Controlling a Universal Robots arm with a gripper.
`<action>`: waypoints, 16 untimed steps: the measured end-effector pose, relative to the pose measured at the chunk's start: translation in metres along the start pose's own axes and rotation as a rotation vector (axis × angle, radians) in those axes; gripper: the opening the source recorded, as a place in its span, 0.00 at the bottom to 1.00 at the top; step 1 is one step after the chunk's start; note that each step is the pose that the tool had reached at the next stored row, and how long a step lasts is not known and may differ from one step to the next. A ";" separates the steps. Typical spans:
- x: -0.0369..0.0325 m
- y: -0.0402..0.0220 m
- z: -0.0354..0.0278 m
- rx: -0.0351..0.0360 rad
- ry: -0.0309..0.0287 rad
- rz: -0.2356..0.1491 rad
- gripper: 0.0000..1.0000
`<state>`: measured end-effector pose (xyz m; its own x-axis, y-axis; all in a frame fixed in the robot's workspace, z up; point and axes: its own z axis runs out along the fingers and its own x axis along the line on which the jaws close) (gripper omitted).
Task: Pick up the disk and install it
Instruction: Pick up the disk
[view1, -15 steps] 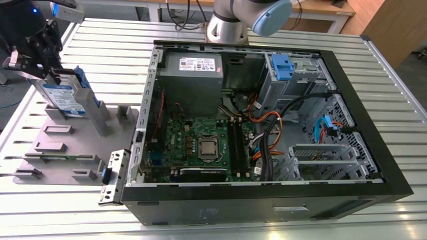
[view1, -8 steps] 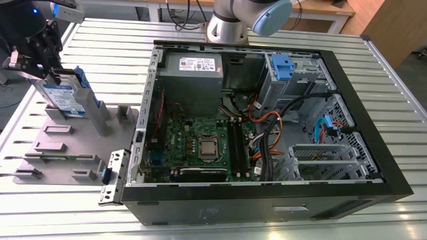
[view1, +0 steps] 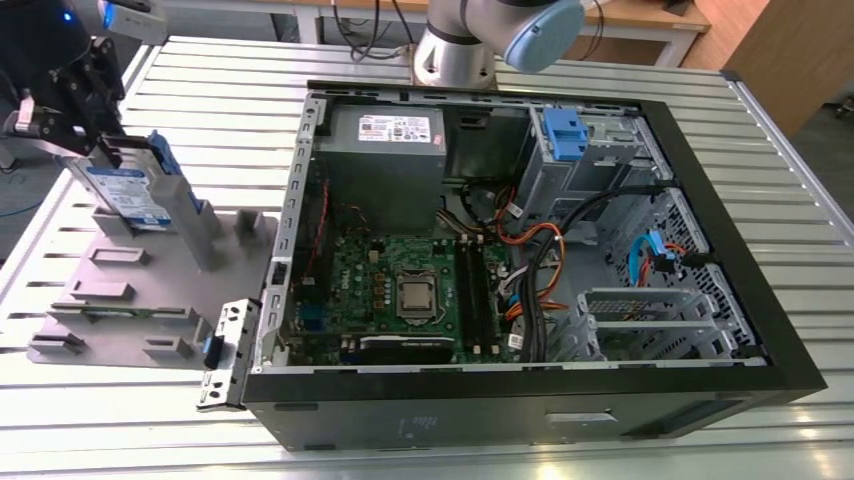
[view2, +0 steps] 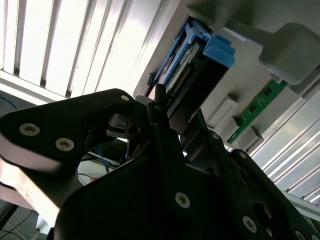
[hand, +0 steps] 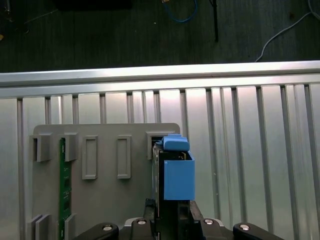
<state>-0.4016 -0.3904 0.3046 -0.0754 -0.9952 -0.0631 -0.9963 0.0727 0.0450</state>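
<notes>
The disk (view1: 131, 190), a silver drive with a blue-and-white label and a blue carrier frame, stands on edge in a slot of the grey fixture plate (view1: 134, 300) at the exterior view's left. My gripper (view1: 96, 150) sits at the disk's upper far end. In the first wrist view the black fingers (hand: 150, 212) press against both faces of the disk (hand: 177, 172), and the gripper (hand: 167, 209) is shut on it. The second wrist view shows the disk's blue frame (view2: 215, 50) just beyond the fingers (view2: 160, 107).
An open computer case (view1: 747, 300) lies to the exterior view's right, holding a grey metal box (view1: 387, 150) and an upright bay with a blue tab (view1: 563, 135). A green memory stick (hand: 62, 185) stands in the fixture plate (hand: 105, 200). The arm's base (view1: 454, 50) stands behind the case.
</notes>
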 end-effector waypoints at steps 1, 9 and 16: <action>-0.0002 0.0002 -0.0025 -0.0006 0.0004 0.000 0.35; -0.0003 0.0002 -0.0046 -0.0005 0.0004 0.000 0.35; -0.0003 0.0002 -0.0047 -0.0005 0.0004 0.000 0.35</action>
<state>-0.4016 -0.3904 0.3093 -0.0754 -0.9952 -0.0627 -0.9963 0.0726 0.0455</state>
